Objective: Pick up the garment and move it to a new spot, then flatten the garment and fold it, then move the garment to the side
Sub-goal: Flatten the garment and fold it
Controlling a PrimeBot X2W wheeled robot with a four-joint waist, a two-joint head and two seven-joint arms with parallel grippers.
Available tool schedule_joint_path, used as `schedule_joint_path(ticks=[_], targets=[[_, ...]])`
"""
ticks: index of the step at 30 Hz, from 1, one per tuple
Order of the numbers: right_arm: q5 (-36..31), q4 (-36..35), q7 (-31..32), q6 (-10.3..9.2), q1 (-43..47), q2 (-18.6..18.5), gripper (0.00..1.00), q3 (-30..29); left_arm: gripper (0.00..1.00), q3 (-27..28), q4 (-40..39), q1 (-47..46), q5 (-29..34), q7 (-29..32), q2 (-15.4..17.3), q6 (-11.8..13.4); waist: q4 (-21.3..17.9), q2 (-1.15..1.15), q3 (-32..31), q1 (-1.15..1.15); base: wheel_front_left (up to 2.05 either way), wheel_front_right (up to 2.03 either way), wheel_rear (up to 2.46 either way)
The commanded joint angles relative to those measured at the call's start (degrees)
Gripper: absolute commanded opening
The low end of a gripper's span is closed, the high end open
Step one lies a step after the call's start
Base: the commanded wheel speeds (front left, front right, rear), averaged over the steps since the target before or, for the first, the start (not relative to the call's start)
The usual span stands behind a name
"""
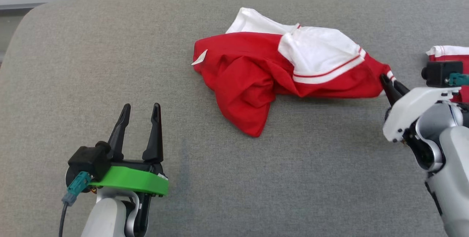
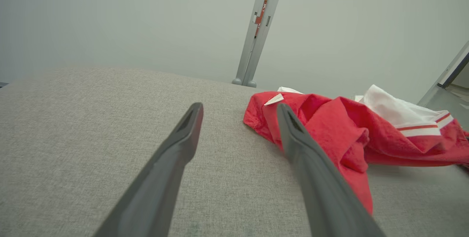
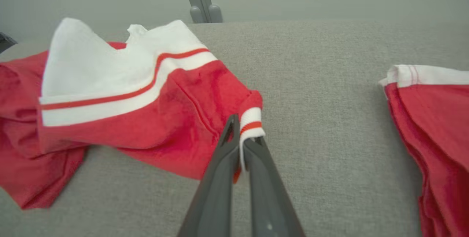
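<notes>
A crumpled red and white garment [image 1: 278,72] lies bunched on the grey table [image 1: 110,54], a little right of centre. My right gripper [image 1: 389,82] is shut on its right end, pinching the white striped cuff [image 3: 252,124] between the fingers. The cloth beside the pinch is lifted slightly off the surface. My left gripper [image 1: 140,111] hovers open at the lower left, well apart from the garment [image 2: 329,127], with nothing between its fingers [image 2: 185,130].
A second red and white folded garment [image 1: 449,52] lies at the table's right edge, just beyond my right wrist; the right wrist view has it too [image 3: 436,119]. Grey posts [image 2: 256,28] stand behind the table's far edge.
</notes>
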Motion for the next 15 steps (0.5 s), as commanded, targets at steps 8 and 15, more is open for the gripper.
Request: schedule_joint_path(ticks=[8, 15], targets=[[-4.6, -2.5, 9.8, -0.10, 6.5, -10.0, 0.34, 6.4, 1.00, 0.4, 0.2, 0.1, 0.0, -0.2, 0.8, -0.2, -2.2, 0.00, -1.0, 0.00, 0.00, 0.00, 0.00], [-4.4, -3.7, 15.1, -0.10, 9.1, -10.8, 1.00, 5.4, 1.00, 0.2, 0.4, 0.1, 0.0, -0.2, 1.0, -0.2, -2.9, 0.00, -1.7, 0.00, 0.00, 0.00, 0.00]])
